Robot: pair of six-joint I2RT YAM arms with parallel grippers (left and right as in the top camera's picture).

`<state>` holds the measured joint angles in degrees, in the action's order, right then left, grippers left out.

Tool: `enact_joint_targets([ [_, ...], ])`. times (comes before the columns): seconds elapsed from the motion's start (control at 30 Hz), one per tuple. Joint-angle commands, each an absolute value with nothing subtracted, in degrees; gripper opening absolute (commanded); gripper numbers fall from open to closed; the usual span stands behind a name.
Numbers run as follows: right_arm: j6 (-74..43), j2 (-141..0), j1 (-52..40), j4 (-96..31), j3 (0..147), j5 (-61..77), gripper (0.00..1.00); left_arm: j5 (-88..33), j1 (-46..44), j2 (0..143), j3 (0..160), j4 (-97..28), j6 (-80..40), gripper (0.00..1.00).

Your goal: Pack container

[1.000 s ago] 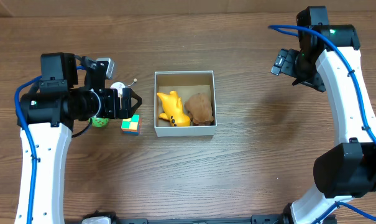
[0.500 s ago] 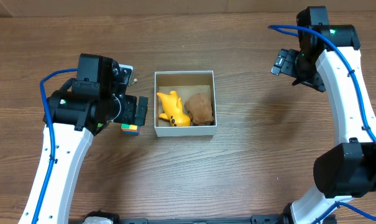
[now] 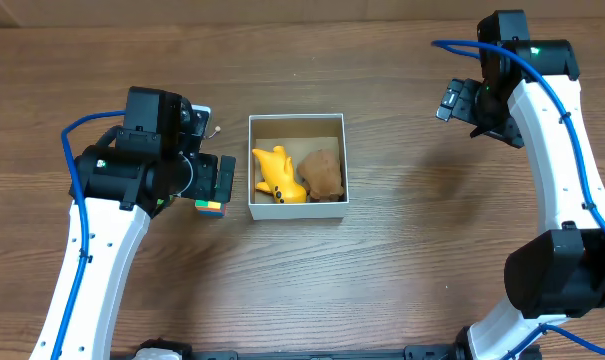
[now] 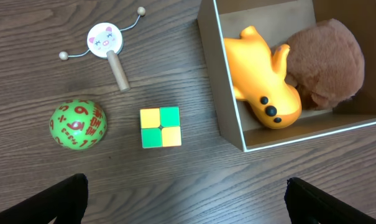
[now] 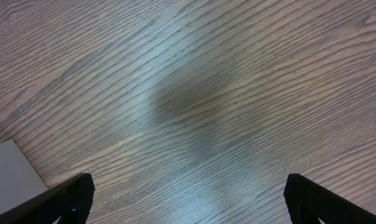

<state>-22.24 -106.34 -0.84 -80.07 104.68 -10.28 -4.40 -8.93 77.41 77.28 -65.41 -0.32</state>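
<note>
Having swung right over the puzzle cube (image 4: 160, 127), now holding steady with left jaws spread wide, empty. Pickup likely next.

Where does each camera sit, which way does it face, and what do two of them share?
Overhead: above the table, facing straight down at the container, both arms showing.
Left wrist: on the left gripper, facing down at the cube and ball; own fingertips at bottom corners.
Right wrist: on the right gripper, facing down at bare wood; own fingertips show.
Shared: overhead and left wrist both see container and cube.
</note>
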Motion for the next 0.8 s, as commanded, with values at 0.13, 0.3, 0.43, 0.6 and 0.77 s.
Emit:
enact_joint_targets([
  [0.13, -22.3, -104.8, -1.0, -79.8, 105.8, -10.3, 1.0, -4.0, -9.0, 77.7, 78.6, -66.0, -1.3, 1.0],
  [0.3, -22.3, -104.8, -1.0, -79.9, 105.8, -10.3, 1.0, -4.1, -9.0, 77.7, 78.6, -66.0, -1.3, 1.0],
  [0.43, -22.3, -104.8, -1.0, -79.8, 105.8, -10.3, 1.0, -4.0, -9.0, 77.7, 78.6, -66.0, -1.3, 1.0],
  [0.6, -22.3, -104.8, -1.0, -79.8, 105.8, -10.3, 1.0, -4.1, -9.0, 77.8, 78.5, -66.0, -1.3, 1.0],
  [0.77, -22.3, -104.8, -1.0, -79.9, 105.8, -10.3, 1.0, -4.1, -9.0, 78.3, 78.5, -66.0, -1.3, 1.0],
])
